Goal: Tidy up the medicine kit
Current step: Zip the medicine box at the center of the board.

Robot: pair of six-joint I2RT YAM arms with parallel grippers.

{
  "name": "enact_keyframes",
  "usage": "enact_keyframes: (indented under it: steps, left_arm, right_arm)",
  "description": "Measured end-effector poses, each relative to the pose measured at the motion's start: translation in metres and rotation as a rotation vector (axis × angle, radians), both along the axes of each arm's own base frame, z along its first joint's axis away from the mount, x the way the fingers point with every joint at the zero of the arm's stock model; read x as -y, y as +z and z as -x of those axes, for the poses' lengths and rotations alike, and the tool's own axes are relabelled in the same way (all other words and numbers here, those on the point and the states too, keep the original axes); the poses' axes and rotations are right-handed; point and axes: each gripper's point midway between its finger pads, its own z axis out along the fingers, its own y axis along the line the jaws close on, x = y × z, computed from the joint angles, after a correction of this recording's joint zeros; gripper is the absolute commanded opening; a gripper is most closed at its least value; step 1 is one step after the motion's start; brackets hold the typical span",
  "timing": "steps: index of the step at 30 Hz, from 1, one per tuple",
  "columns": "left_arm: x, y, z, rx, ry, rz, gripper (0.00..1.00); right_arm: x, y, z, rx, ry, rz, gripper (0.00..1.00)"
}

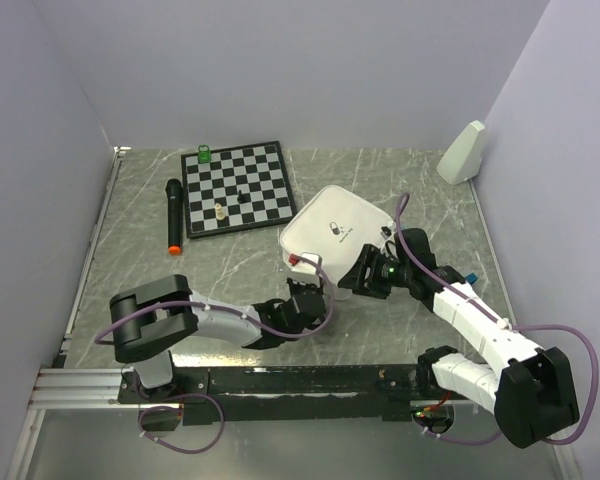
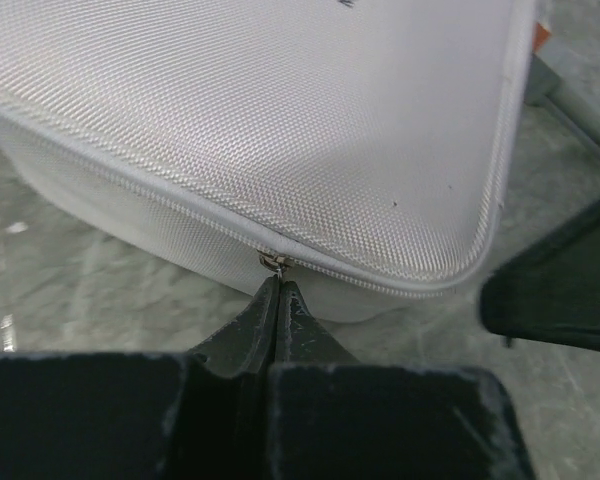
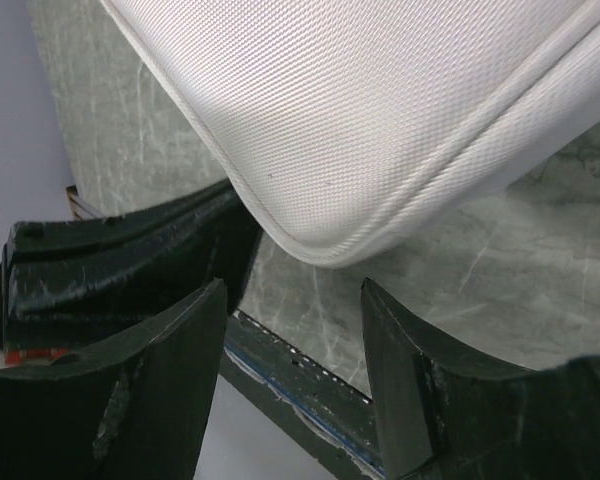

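The kit [image 1: 338,228] lies lid up beside the chessboard [image 1: 236,186], the left gripper [image 2: 276,290] clamped shut at its zip pull [image 2: 272,263], the right gripper [image 3: 292,292] open at a corner; unzipping seems about to start, needing a steady drag along the seam.

i get flat, even overhead light up top, faint soft shadows on the table [image 1: 240,260], medicine kit [image 2: 280,120] weave crisp at both wrists, left gripper [image 2: 277,290] black and soft near the lens, right gripper [image 3: 292,300] dark, slightly blurred
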Motion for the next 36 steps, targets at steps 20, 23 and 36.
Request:
enact_keyframes:
  steps: [20,23,36]
  left_arm:
    - [0.033,0.003,0.010,0.009,-0.108,0.002,0.01]
    - [0.032,0.004,0.009,0.012,-0.097,0.003,0.01]
    - [0.014,0.004,0.001,-0.001,-0.027,0.038,0.01]
  right_arm:
    - [0.016,-0.025,-0.005,-0.124,-0.141,0.073,0.12]
    - [0.015,-0.023,-0.005,-0.128,-0.141,0.059,0.03]
    - [0.020,-0.022,-0.010,-0.103,-0.159,0.028,0.45]
